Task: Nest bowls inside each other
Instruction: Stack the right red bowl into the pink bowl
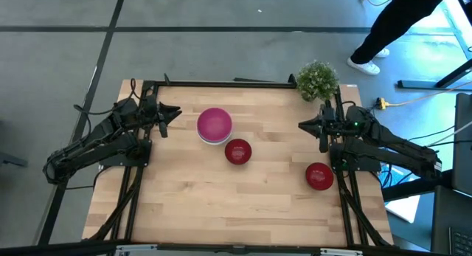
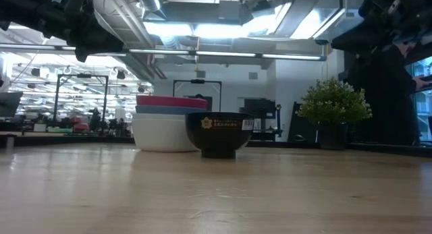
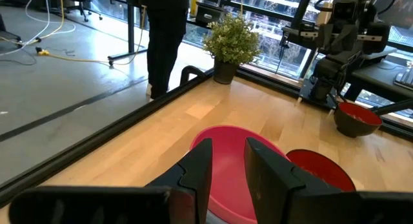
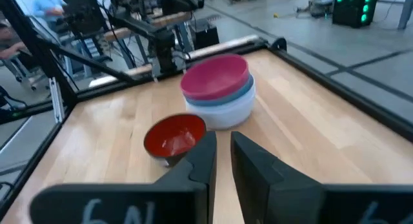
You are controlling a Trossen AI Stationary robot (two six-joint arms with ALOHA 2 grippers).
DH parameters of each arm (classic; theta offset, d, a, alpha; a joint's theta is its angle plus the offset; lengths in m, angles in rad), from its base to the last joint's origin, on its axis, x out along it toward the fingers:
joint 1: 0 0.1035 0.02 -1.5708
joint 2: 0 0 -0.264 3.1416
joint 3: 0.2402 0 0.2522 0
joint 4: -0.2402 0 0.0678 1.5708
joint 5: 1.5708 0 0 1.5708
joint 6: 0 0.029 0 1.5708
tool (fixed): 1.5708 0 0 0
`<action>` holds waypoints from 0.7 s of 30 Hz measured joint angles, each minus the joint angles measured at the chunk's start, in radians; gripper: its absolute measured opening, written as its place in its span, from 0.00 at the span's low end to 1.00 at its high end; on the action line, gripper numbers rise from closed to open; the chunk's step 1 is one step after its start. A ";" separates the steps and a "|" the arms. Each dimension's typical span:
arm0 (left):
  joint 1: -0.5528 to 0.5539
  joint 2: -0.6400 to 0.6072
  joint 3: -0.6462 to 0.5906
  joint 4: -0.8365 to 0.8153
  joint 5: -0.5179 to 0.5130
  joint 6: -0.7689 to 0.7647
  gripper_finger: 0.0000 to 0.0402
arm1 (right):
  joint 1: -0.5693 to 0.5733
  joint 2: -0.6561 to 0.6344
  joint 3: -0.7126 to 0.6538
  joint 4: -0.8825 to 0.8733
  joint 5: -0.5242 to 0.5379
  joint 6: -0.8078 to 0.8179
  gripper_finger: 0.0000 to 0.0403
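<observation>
The left claw (image 1: 177,112) hangs above the counter's (image 1: 221,197) left rear part, fingers (image 3: 197,166) parted by a narrow gap and holding nothing; it points toward the bowl stack just beside it. The right claw (image 1: 302,125) hangs opposite, over the right rear part, its fingers (image 4: 203,161) a slit apart and likewise empty. Between them stands the stack: a magenta pink bowl (image 1: 214,123) nested in a blue bowl (image 4: 240,91), which sits in a white bowl (image 2: 160,131); whether a second white one lies beneath cannot be told. Just beside the stack, toward the front, stands one dark red bowl (image 1: 237,151), upright; the other dark red bowl (image 1: 319,175) stands well apart near the right edge, beside the right arm. A small green potted plant (image 1: 318,79) stands at the far right corner; beyond it a person's legs (image 1: 383,35) show on the floor.
</observation>
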 joint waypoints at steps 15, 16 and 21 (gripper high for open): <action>0.000 0.000 0.000 0.000 0.000 -0.003 0.21 | -0.001 0.001 0.000 0.016 -0.068 0.104 0.12; 0.000 0.000 0.000 0.000 0.000 -0.003 0.21 | -0.001 0.001 0.000 -0.007 -0.096 0.112 0.12; 0.000 0.000 0.000 0.000 0.000 -0.003 0.21 | 0.000 0.002 0.000 -0.149 -0.173 0.132 0.12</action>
